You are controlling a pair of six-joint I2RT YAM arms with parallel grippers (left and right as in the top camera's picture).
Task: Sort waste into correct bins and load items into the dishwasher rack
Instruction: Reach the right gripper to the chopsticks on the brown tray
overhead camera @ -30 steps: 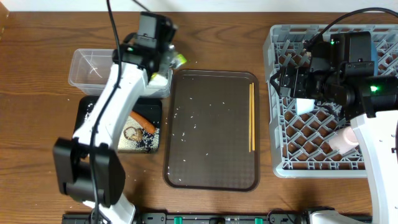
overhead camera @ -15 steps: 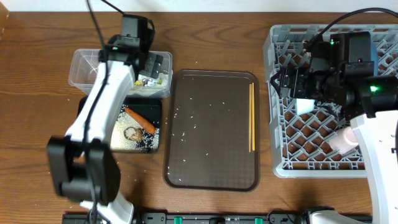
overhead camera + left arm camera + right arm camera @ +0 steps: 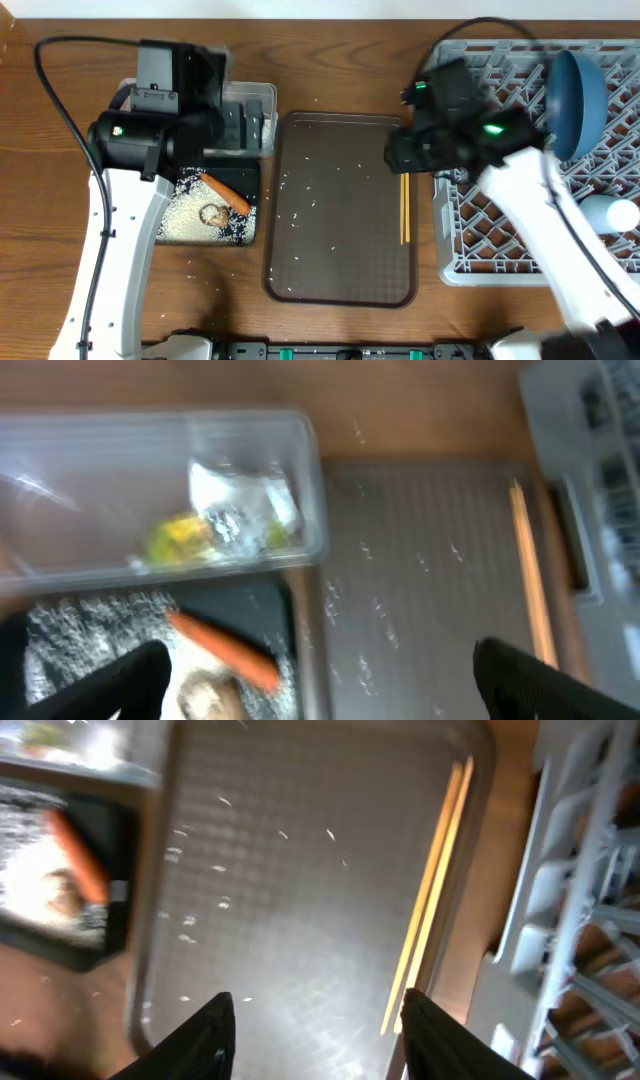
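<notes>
The clear tub [image 3: 100, 480] holds a crumpled white tissue [image 3: 240, 495] and a yellow-green wrapper [image 3: 175, 540]. Beside it, the black tray [image 3: 250, 175] carries rice [image 3: 185, 215], an orange carrot [image 3: 225, 192] and a brown lump [image 3: 211, 213]. My left gripper [image 3: 250, 128] hovers open and empty over the tub's right end. Two wooden chopsticks [image 3: 404, 190] lie on the brown tray [image 3: 340, 250]. My right gripper [image 3: 400, 160] hangs open above them, with nothing between its fingers. In the grey rack [image 3: 470, 250] a dark blue dish [image 3: 578, 90] stands upright and a pale blue cup [image 3: 610, 212] sits.
Loose rice grains [image 3: 300, 210] are scattered over the brown tray and on the wooden table in front of the black tray. The rack fills the right side. The right wrist view shows the rack wall [image 3: 560, 920] close to the chopsticks [image 3: 430, 910].
My left gripper opened and dropped the wrapper into the clear tub, then rose and drew back. My right arm swung left from the rack to above the chopsticks, and its jaws narrowed.
</notes>
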